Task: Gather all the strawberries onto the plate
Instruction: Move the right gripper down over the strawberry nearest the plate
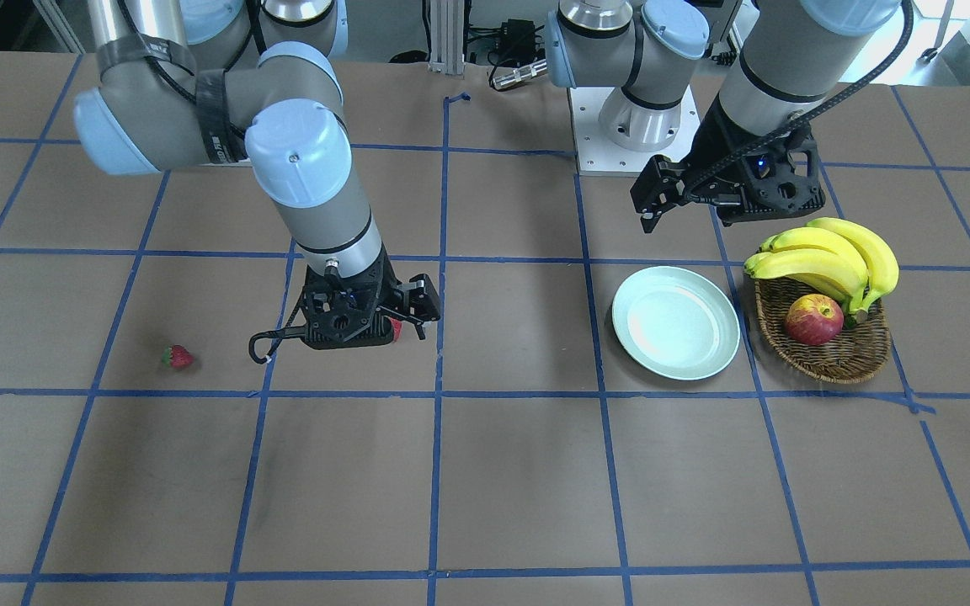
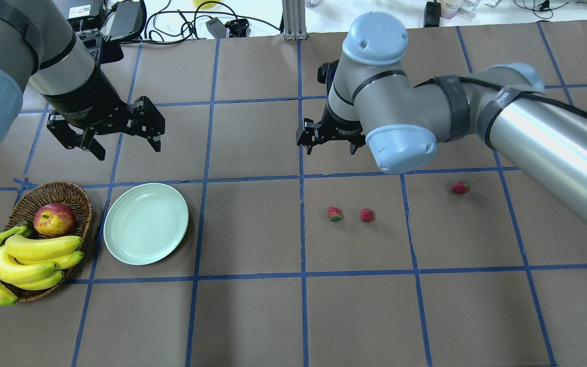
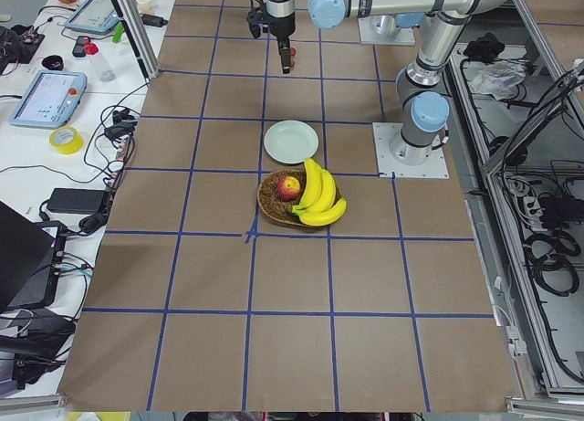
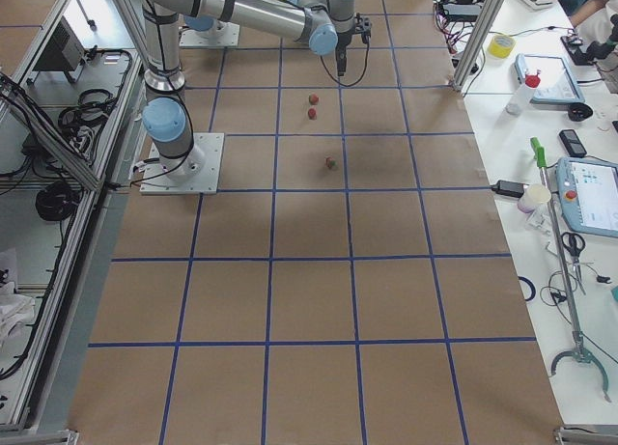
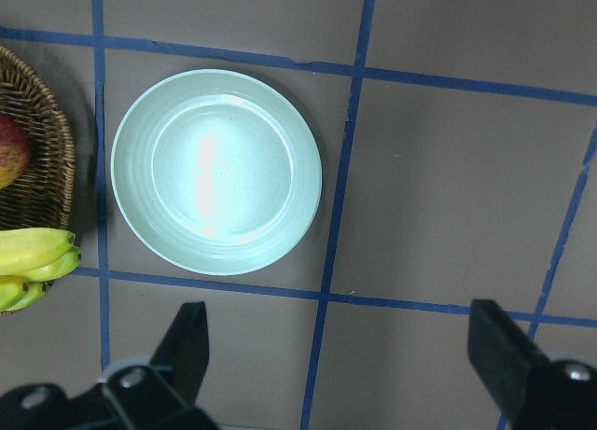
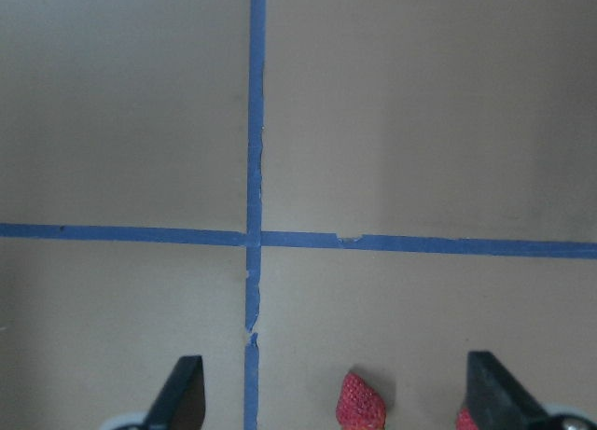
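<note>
Three strawberries lie on the table in the overhead view: two close together (image 2: pixel 335 214) (image 2: pixel 367 215) and one apart (image 2: pixel 460 187). The mint-green plate (image 2: pixel 145 223) is empty and also shows in the upper left of the left wrist view (image 5: pixel 216 172). My right gripper (image 2: pixel 331 147) is open and empty, hovering over the table by the pair. In the right wrist view one strawberry (image 6: pixel 362 404) shows at the bottom edge between the fingers and another (image 6: pixel 464 419) beside the right finger. My left gripper (image 2: pixel 126 147) is open and empty, raised behind the plate.
A wicker basket (image 2: pixel 72 196) with an apple (image 2: pixel 54 219) and a bunch of bananas (image 2: pixel 23 257) stands just left of the plate. Blue tape lines grid the brown table. Cables and devices lie along the far edge.
</note>
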Motion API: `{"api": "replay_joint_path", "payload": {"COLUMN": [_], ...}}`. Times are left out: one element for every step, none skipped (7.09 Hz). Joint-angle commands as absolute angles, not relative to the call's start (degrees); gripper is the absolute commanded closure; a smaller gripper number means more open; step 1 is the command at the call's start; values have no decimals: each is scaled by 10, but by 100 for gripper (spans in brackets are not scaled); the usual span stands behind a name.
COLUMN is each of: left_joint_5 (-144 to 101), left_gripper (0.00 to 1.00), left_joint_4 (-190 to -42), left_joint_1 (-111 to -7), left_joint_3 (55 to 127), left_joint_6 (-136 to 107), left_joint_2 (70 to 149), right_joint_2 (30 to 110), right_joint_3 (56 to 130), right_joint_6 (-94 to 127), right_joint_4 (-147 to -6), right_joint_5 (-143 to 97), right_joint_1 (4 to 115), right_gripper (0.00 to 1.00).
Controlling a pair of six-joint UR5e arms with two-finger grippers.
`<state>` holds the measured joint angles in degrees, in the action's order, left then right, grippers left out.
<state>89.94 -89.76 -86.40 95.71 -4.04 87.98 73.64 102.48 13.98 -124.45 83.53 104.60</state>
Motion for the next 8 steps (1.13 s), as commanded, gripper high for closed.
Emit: {"api": "replay_joint_path", "payload": {"left_joint_5": [900,900,900,900,900,901,901,901], "left_gripper": [0,0,0,0,0,0,0,0], "left_joint_4": [-899,-899,-899,-901,-901,-902,-902,-902], "left_joint_1": [-864,-863,-862,-862,-862,-862,-861,-861], "left_joint_3": [958,957,957,958,957,958,958,958], "left_joint_6": [-40,-40,-40,-40,-39,-39,-39,-39], "left_joint_2": [880,880,880,880,880,880,880,880], "right_joint_2": [725,712,688,672,669,670,672,680], "right_joint_3": [1083,1098,1107,1112,1116,1127,1132,1133], "right_joint_6": [156,193,205,208,208,208,206,210], "right_joint_4": [-1309,-1309,-1315,-1339,-1340,-1340,-1339,-1333], "right_joint_5": [874,866,869,867,866,865,873,873], "right_joint_1": [1073,1077,1080,1080,1081,1082,1082,1081], "right_gripper": [2,7,11,12,12,18,18,18]}}
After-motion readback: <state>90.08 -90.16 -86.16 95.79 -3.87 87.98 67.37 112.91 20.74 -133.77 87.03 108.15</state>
